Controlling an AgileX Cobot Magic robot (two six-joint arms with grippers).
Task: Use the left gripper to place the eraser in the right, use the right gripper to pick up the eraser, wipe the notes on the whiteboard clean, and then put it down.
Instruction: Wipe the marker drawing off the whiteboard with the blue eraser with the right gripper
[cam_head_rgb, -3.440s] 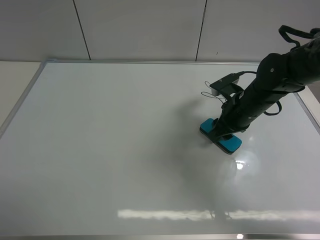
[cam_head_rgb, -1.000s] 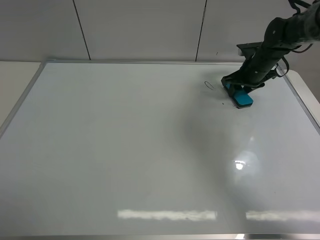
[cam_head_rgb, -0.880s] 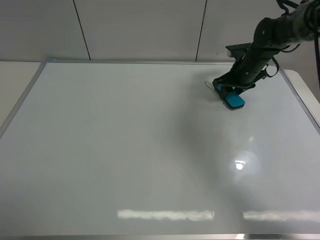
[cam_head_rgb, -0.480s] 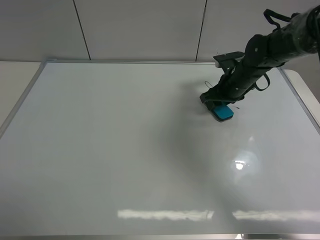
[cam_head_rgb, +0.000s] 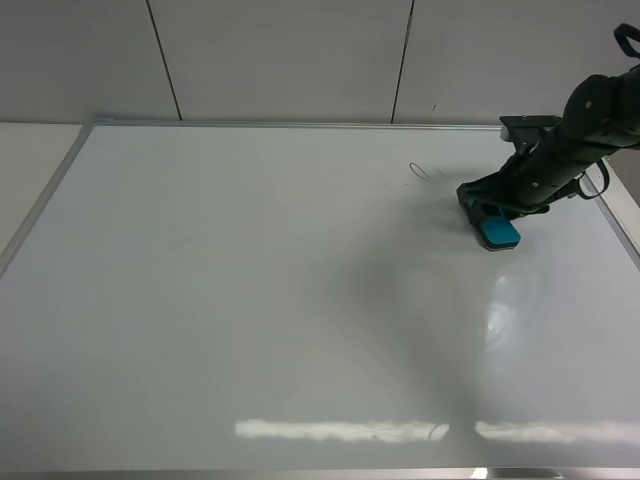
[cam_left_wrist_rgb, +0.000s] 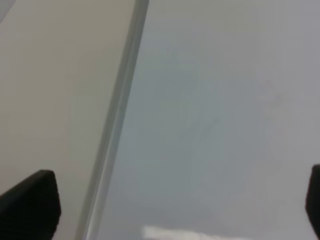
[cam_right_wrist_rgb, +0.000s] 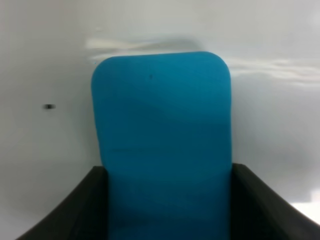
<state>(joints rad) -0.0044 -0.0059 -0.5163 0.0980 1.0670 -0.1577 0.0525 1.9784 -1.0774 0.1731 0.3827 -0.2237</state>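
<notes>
1. Near field, exterior high view. The whiteboard (cam_head_rgb: 250, 300) fills most of the scene. A strip of light glare (cam_head_rgb: 335, 428) lies along its near edge at 6 o'clock. A softer glare patch (cam_head_rgb: 510, 300) sits on the board toward 4 o'clock.

2. Left gripper (cam_left_wrist_rgb: 172, 207). It shows only in the left wrist view. Its two dark fingertips (cam_left_wrist_rgb: 30, 205) stand at opposite edges of that view, spread wide with nothing between them. Beneath them runs the board's silver-grey frame (cam_left_wrist_rgb: 115, 125), with the beige table (cam_left_wrist_rgb: 50, 75) on one side and the white board surface on the other.

3. Mid field. The eraser (cam_head_rgb: 498, 233) lies flat on the whiteboard at about 3 o'clock, near the right frame rail. The right gripper (cam_head_rgb: 488, 212) reaches in from 2 o'clock and covers the eraser's far end. In the right wrist view, the black fingers (cam_right_wrist_rgb: 85, 210) press both long sides of the teal eraser (cam_right_wrist_rgb: 162, 130), clamping it. A small black speck (cam_right_wrist_rgb: 48, 106) marks the board beside it.

4. The notes (cam_head_rgb: 418, 170) show as a thin black loop at 10 o'clock from the eraser, clear of it and unobstructed.

5. Far field. The far frame rail meets a grey panelled wall (cam_head_rgb: 280, 60) with dark vertical seams. The beige table (cam_head_rgb: 30, 170) shows at 9 o'clock.
</notes>
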